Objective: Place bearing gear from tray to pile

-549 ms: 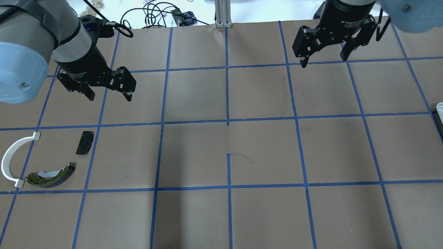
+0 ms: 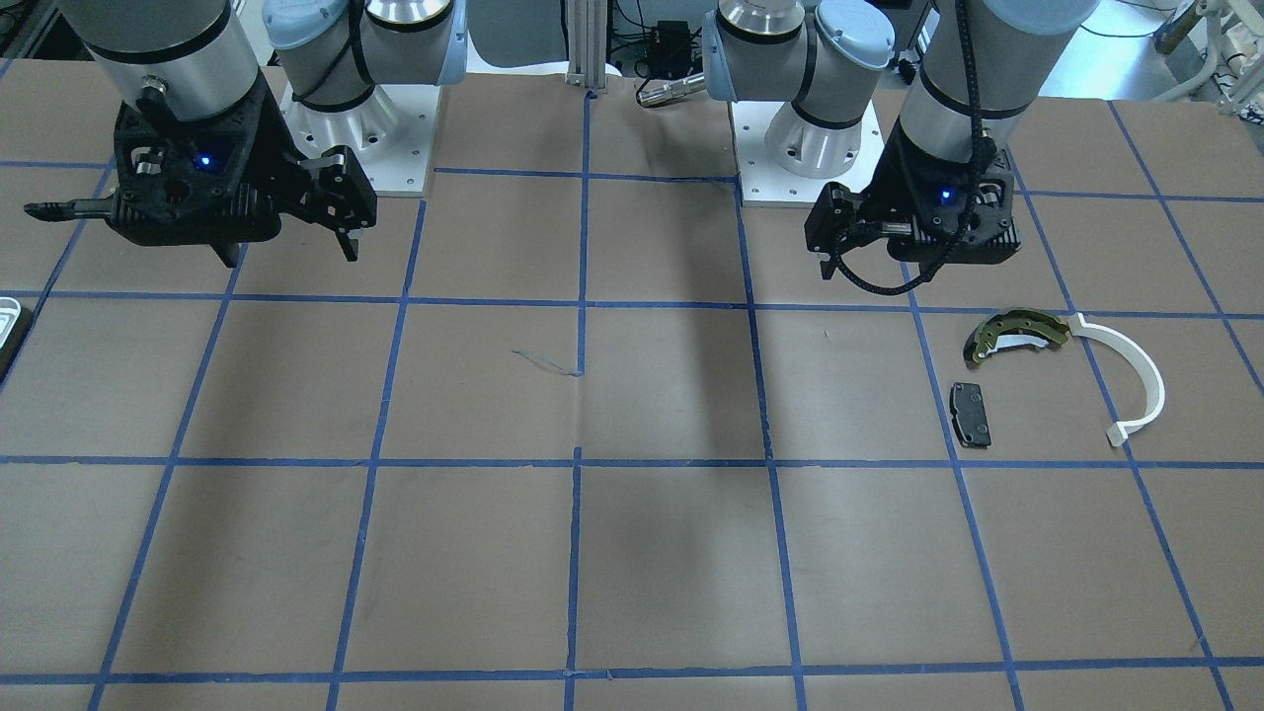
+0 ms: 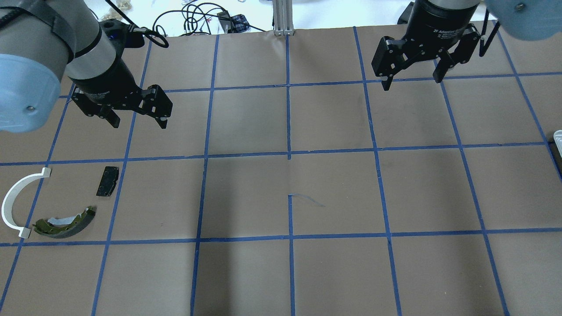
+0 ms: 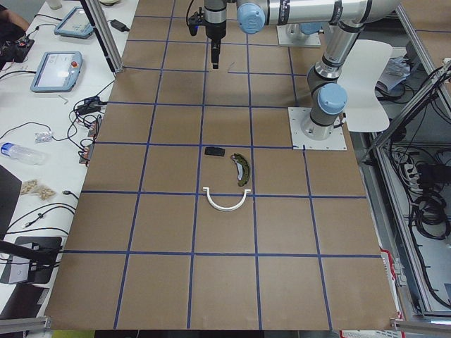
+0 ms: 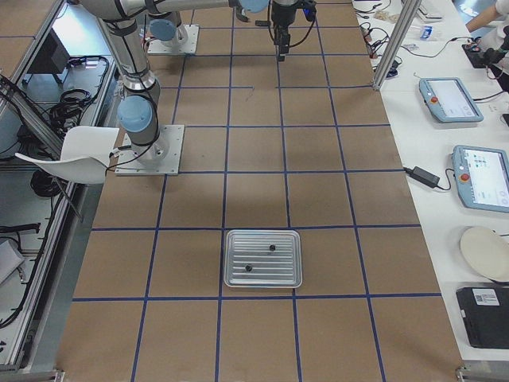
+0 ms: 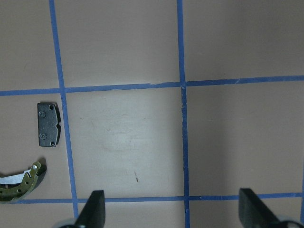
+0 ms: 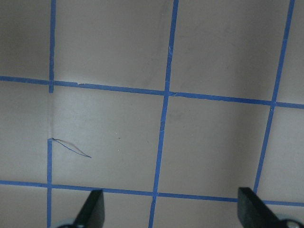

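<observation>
My right gripper (image 3: 412, 82) and left gripper (image 3: 139, 124) hung wide and empty. Well apart, rightward, the tray (image 5: 278, 267) held two small dark parts (image 5: 272, 247).

Right hand (image 3: 412, 82), overhead view: white lettering on its black body, the first line beginning "2F Adaptive"; the remainder of that line and a smaller line beneath it are too fine to read. Left hand (image 3: 139, 123), same view: a short line of white print on its black body, blurred and illegible. Black box (image 5: 487, 322), lower right corner of the exterior right view: a white label (image 5: 481, 298) on its top, the print too small to read. No other legible text, number or sign
</observation>
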### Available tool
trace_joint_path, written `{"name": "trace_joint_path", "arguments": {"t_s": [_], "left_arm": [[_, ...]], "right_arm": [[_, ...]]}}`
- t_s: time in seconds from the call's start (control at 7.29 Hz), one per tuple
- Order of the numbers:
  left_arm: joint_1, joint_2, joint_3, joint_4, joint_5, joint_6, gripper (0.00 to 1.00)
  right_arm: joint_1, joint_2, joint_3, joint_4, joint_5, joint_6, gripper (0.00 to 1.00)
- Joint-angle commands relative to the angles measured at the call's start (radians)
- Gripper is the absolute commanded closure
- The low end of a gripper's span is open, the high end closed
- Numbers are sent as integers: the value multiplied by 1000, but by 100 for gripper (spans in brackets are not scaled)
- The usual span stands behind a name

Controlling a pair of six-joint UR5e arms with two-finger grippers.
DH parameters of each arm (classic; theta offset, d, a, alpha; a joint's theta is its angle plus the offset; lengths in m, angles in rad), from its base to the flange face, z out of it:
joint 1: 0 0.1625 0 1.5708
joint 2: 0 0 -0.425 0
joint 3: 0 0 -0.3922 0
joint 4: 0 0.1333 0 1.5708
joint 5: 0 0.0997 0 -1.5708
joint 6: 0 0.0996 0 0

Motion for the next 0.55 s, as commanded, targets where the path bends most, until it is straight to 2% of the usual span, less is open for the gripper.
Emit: {"name": "trace_joint_path", "arguments": {"t_s": [0.0,0.14,0.41], "left_arm": [[0,0,0,1,0,2,0],[2,1,0,3,0,2,0],[-3,4,0,3,-3,1,0]], "right_arm": [[-38,4,1,-12,-19,-158,0],[-121,10,4,-7,-24,-232,0],[-363,10,29,-10,-25,-434,0]]}}
